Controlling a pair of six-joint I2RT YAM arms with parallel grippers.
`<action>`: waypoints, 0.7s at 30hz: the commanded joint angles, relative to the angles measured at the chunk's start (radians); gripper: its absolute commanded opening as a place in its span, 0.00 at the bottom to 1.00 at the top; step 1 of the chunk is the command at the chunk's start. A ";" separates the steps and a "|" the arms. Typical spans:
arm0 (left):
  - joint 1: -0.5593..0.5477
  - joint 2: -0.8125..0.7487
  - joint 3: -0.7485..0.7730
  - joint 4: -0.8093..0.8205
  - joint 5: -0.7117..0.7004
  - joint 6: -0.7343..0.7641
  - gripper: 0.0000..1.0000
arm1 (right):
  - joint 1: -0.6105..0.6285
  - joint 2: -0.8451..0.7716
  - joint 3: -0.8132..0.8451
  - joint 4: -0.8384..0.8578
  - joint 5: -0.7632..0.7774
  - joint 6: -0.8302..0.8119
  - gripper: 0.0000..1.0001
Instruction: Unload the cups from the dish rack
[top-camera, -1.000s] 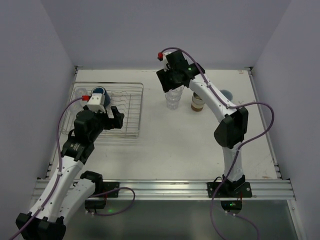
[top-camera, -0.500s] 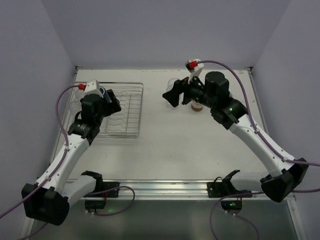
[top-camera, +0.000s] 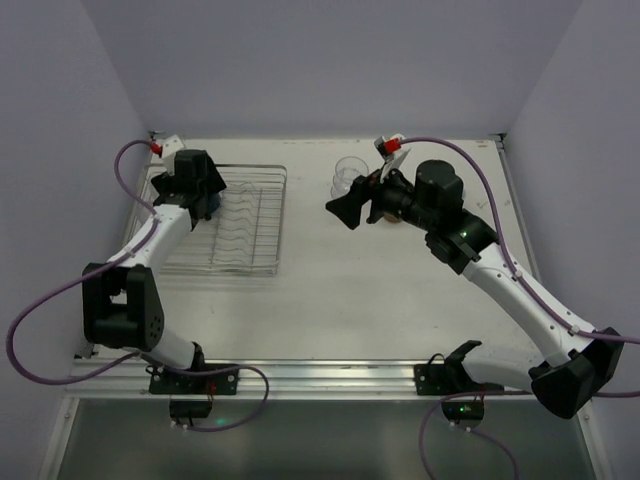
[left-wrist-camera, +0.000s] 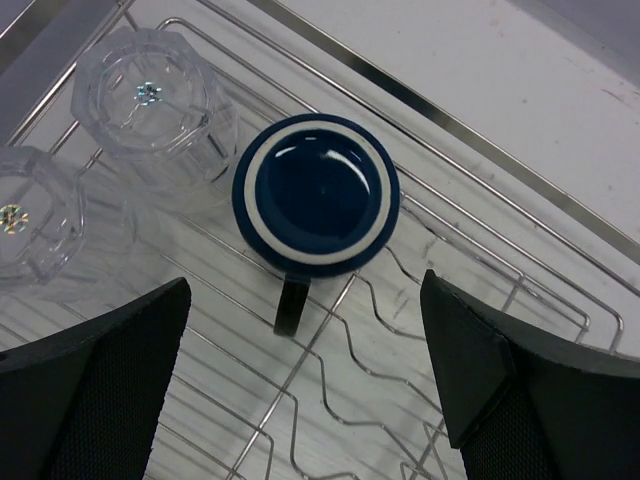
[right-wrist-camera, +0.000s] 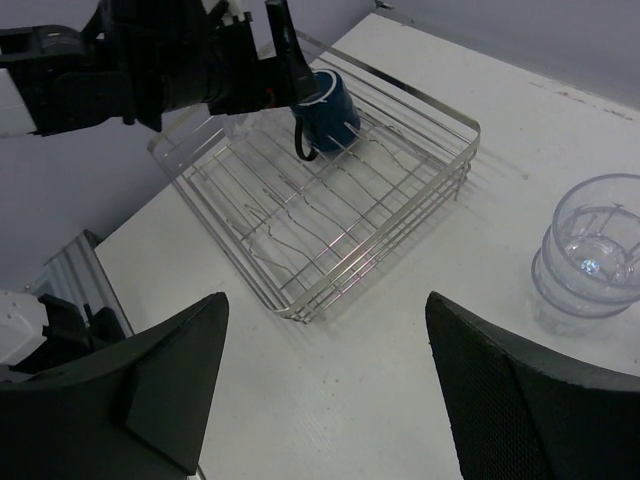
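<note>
1. Left gripper (left-wrist-camera: 305, 288): has moved down toward the far-left corner of the counter since half a second ago. It now hangs over the far end of the dish rack (top-camera: 250, 232), jaws spread wide, nothing held.
2. Dark blue mug (left-wrist-camera: 317, 193): upside down in the rack, directly under the spread jaws. A clear tumbler (left-wrist-camera: 150, 100) sits just beside it, with a second tumbler (left-wrist-camera: 30, 215) farther along.
3. Stacked tumblers (top-camera: 347, 178): upright on the counter near the far edge, right of the rack.
4. Right gripper (top-camera: 350, 208): has risen toward the near edge, away from the stack. Released, empty, facing the rack.
</note>
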 joint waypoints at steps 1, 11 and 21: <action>0.025 0.083 0.095 0.033 -0.066 0.026 1.00 | 0.000 -0.015 0.013 0.065 -0.058 0.015 0.82; 0.061 0.240 0.173 0.105 0.078 0.118 1.00 | 0.001 0.029 0.036 0.068 -0.108 0.027 0.86; 0.079 0.324 0.212 0.108 0.101 0.120 1.00 | 0.000 0.059 0.044 0.065 -0.102 0.027 0.87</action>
